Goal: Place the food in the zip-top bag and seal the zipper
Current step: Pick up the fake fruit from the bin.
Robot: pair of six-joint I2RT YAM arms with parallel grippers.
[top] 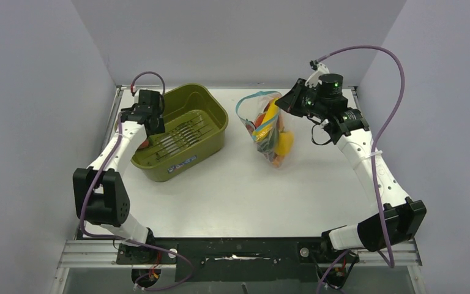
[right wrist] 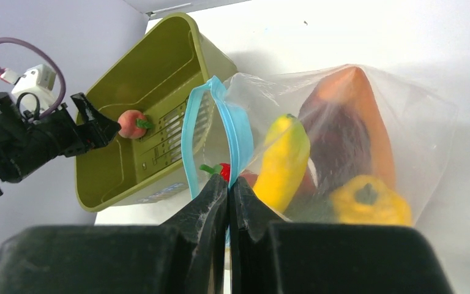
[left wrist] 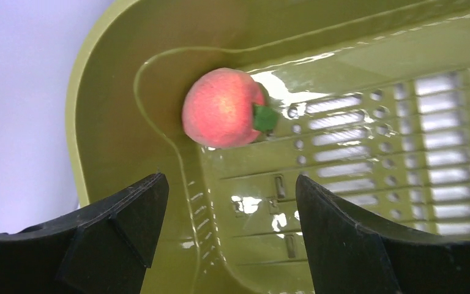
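Left gripper (left wrist: pixel 229 190): jaws spread wide with nothing between them; it hangs inside the olive-green bin (left wrist: pixel 110 92), over the slotted floor
Peach (left wrist: pixel 223 107): just ahead of the left fingertips, toward the left-hand finger; it lies in the bin's rounded corner, apart from both fingers
Right gripper (right wrist: pixel 228 184): fingers pressed together, pinching the light-blue zipper (right wrist: pixel 190 141)
Zip-top bag (right wrist: pixel 404 122): stretches ahead of the right fingers; the mouth gapes as a blue loop on the side toward the bin
Food in the bag: a small red piece (right wrist: pixel 224 173) right at the fingertips; a yellow banana (right wrist: pixel 281 165) just past them; a yellow pepper (right wrist: pixel 370 202) beside it; an orange piece (right wrist: pixel 355 98) farther ahead
Table (top: pixel 232 190): white; bag and bin rest on it, near each other
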